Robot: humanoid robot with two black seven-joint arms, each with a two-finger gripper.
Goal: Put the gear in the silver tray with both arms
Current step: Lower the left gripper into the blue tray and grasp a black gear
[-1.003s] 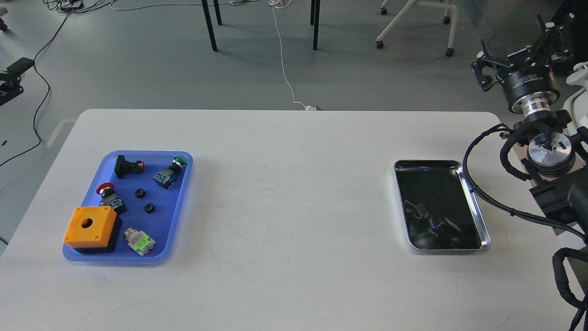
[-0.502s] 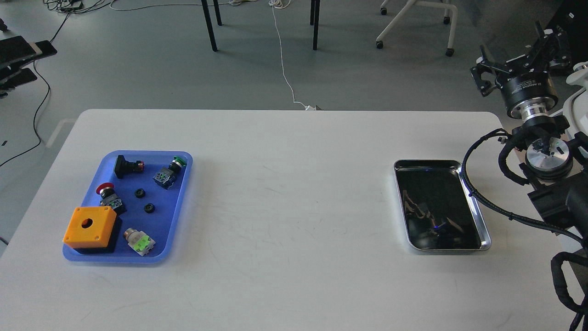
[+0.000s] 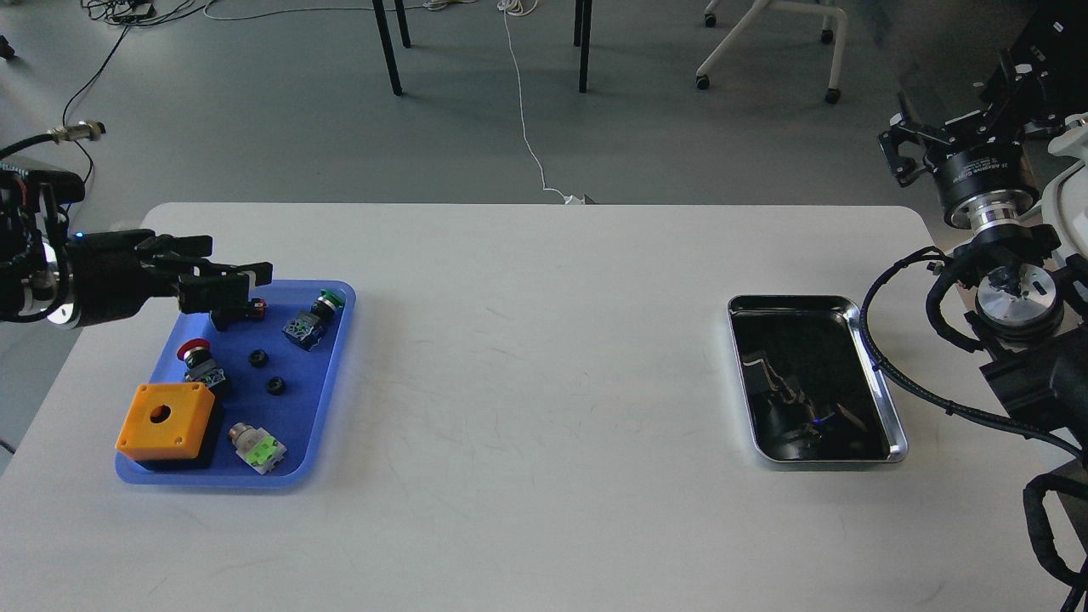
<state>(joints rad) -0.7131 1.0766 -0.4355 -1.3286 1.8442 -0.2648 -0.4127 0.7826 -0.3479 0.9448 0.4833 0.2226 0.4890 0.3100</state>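
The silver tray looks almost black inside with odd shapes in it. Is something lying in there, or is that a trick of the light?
Head view: the silver tray has a mirror-like bottom; the dark shapes look like reflections of the right arm above, not objects. Only its rim catches bright light.

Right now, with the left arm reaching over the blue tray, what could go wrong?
1. The blue tray is crowded: the left gripper could bump the black button beneath it.
2. The two small black rings lie close together, so one may get nudged.
3. The silver tray sits far across the table, a long carry.
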